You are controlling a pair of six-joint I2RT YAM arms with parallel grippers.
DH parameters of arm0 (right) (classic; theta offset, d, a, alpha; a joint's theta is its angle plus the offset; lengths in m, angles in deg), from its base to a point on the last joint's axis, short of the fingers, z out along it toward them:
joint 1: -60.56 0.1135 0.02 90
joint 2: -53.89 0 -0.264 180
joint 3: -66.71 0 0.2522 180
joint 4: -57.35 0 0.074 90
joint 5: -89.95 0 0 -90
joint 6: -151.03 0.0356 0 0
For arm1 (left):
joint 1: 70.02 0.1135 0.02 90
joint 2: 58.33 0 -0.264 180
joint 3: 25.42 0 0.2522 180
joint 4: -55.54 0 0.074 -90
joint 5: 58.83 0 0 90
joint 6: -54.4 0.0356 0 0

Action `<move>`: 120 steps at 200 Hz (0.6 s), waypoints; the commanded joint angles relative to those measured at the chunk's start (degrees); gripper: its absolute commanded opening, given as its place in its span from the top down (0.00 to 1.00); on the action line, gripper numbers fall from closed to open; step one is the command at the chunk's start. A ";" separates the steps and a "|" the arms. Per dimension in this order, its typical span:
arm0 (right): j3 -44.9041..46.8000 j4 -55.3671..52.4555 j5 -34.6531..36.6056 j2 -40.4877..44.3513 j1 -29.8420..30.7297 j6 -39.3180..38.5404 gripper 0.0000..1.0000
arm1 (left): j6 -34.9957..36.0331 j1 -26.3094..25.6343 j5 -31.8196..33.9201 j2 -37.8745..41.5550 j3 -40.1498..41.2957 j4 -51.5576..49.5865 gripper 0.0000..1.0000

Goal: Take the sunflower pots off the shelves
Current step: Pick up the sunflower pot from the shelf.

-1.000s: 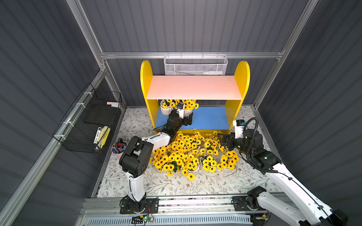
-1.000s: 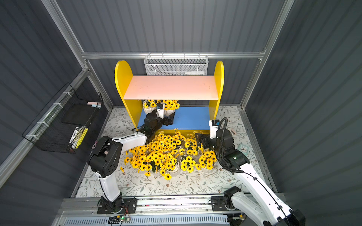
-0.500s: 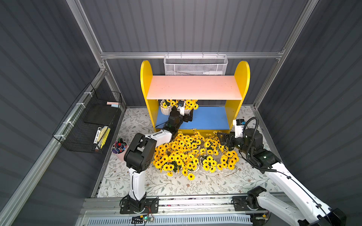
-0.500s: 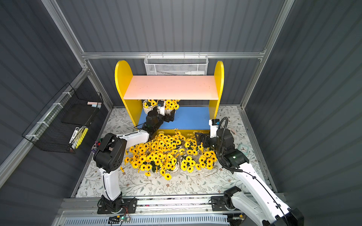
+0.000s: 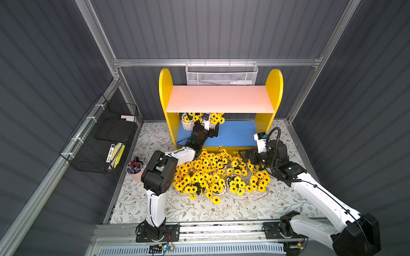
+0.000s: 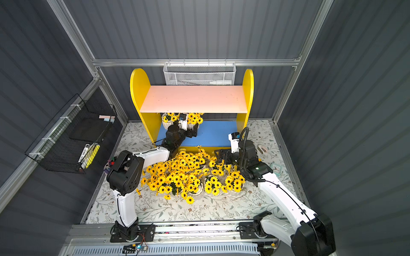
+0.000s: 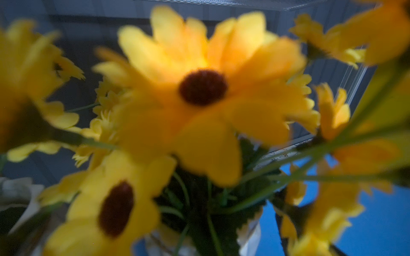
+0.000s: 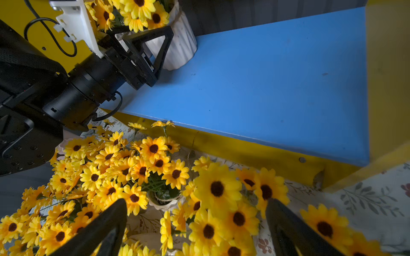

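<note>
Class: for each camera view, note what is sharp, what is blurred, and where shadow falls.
Left wrist view: sunflowers crowd the lens, badly blurred and dim. Right wrist view: crisp on the blue lower board. Both top views: evenly lit and sharp; the pink upper board shades the sunflower pots beneath.

a: top views?
b: both high overhead, far off, facing down at the shelves (image 5: 165, 88), sharing the whole scene.
a: wrists?
b: left nose-deep in blurred sunflowers (image 7: 203, 88); right low, near the blue board (image 8: 266, 77).

Blurred yellow sunflowers (image 7: 203, 88) crowd the lens, green stems beneath, blue lower board (image 7: 381, 221) behind.
</note>
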 commanded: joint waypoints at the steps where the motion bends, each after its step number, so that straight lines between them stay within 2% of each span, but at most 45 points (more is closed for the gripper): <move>1: -2.85 2.47 -0.45 -1.93 0.20 -0.98 0.01 | 1.15 0.46 0.94 -2.14 -2.46 2.50 0.01; 120: -1.78 3.32 0.54 -2.44 0.26 -0.81 0.01 | 0.09 0.99 0.68 -6.08 -6.18 4.03 0.01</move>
